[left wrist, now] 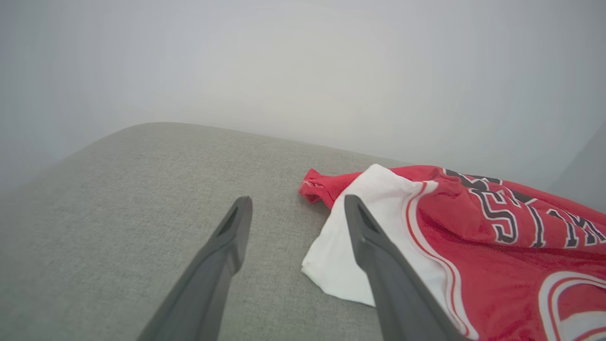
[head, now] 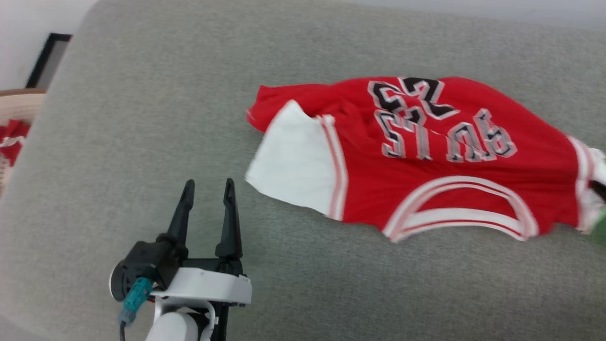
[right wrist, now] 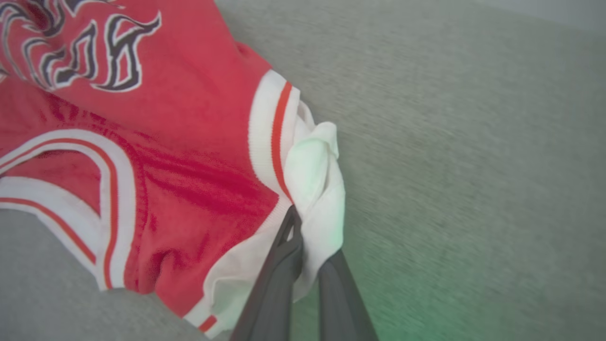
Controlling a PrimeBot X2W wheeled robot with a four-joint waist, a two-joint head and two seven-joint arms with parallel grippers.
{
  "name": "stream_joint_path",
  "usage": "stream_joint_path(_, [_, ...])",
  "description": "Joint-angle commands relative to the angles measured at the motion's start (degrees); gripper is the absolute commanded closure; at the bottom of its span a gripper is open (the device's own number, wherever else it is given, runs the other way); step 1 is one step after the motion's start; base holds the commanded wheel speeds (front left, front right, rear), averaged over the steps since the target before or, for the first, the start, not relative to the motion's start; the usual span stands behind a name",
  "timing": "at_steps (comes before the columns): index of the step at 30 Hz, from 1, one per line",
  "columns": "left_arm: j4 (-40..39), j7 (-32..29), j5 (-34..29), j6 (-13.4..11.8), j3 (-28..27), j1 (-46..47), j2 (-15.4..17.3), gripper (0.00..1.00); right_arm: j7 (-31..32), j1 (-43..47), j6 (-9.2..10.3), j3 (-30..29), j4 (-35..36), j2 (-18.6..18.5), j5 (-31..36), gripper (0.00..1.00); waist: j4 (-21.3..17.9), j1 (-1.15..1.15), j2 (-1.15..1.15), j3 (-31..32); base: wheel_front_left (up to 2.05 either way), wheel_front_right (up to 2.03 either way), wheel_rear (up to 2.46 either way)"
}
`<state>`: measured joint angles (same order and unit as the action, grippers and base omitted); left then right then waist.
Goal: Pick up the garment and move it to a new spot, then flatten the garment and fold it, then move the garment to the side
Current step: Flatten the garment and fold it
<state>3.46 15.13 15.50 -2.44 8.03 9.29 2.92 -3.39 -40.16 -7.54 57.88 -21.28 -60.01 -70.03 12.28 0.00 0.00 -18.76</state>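
Starting at the far left edge, there's a scrap of red cloth (head: 10, 137) on something pale, too blurred to name, with a black frame (head: 47, 54) behind it. Then comes the big grey cushion (head: 142, 118). Low on it sits the left claw (head: 209, 184), fingers spread wide with nothing between them, hovering just short of the garment (head: 426, 156). In the left wrist view that claw (left wrist: 298, 203) points across the cushion (left wrist: 142, 189), its right finger overlapping the edge of the garment (left wrist: 473, 246).

Moving right, the red jersey is spread on the cushion's right half, collar towards the robot, its lettering and number upside down. The flat white sleeve (head: 293, 161) lies open on the near-left side.

Over to the far right, the right claw (right wrist: 307, 241) is pressed together, pinching the bunched white sleeve (right wrist: 317, 189). The red body of the garment (right wrist: 189, 166) is stretched away from it across the cushion (right wrist: 473, 142).
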Motion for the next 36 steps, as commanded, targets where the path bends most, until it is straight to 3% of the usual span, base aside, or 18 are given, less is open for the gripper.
stream_joint_path(1, [0.0,0.0,-0.7,0.4,-0.2,0.6,0.0,0.0,-1.1,1.4,0.1,-1.3,-1.6,-0.8,-0.6,1.0,-1.9,0.0,0.0,-1.3,0.0,0.0,0.0])
stream_joint_path(11, [0.4,0.0,-1.5,1.4,-0.9,0.9,0.0,0.0,-5.2,6.4,0.1,-7.5,-10.8,-2.3,-2.0,1.0,-3.1,0.0,0.0,-1.8,0.0,0.0,0.0])
stream_joint_path(17, [1.9,0.0,-2.1,2.8,-0.8,0.9,0.0,0.0,-6.4,6.9,0.09,-10.1,-16.3,1.4,0.9,1.0,-4.1,0.0,0.0,-1.3,0.0,0.0,0.0])
stream_joint_path(18, [2.5,0.0,-2.4,3.3,-0.7,1.1,0.0,0.0,-6.8,6.7,0.09,-10.6,-16.8,2.0,1.5,0.59,-4.4,0.0,0.0,-1.1,0.0,0.0,0.0])
stream_joint_path(19, [3.1,0.0,-2.7,3.9,-0.6,1.5,0.3,0.0,-7.4,6.5,0.09,-11.2,-17.5,2.6,2.1,0.04,-4.7,0.0,0.0,-0.9,0.0,0.0,0.0])
stream_joint_path(20, [3.7,0.0,-2.9,4.5,-0.5,2.0,0.5,0.0,-7.9,6.5,0.09,-11.8,-18.1,3.4,2.1,0.0,-5.1,0.0,0.0,-0.7,0.0,0.0,0.0])
stream_joint_path(25, [5.9,-0.9,-4.0,7.2,0.6,6.0,3.9,0.0,-10.5,8.0,0.09,-15.3,-20.7,5.8,4.7,0.0,-7.0,0.0,0.0,0.2,0.0,0.0,0.0])
stream_joint_path(28, [5.9,-5.0,-3.2,8.7,2.4,9.6,6.6,0.0,-11.5,8.8,0.09,-19.1,-20.7,6.9,6.1,0.0,-8.5,0.0,0.0,0.7,0.0,0.0,0.0])
stream_joint_path(32, [5.6,-16.2,1.3,9.8,6.3,14.8,10.9,0.0,-11.8,10.7,0.09,-28.1,-15.1,9.7,9.8,0.0,-10.9,0.0,0.0,1.3,0.0,0.0,0.0])
stream_joint_path(36, [6.2,-34.5,13.1,9.9,12.8,20.1,15.6,0.0,-11.7,15.3,0.09,-38.7,-8.3,13.9,17.1,0.0,-13.2,0.0,0.0,1.7,0.0,0.0,0.0])
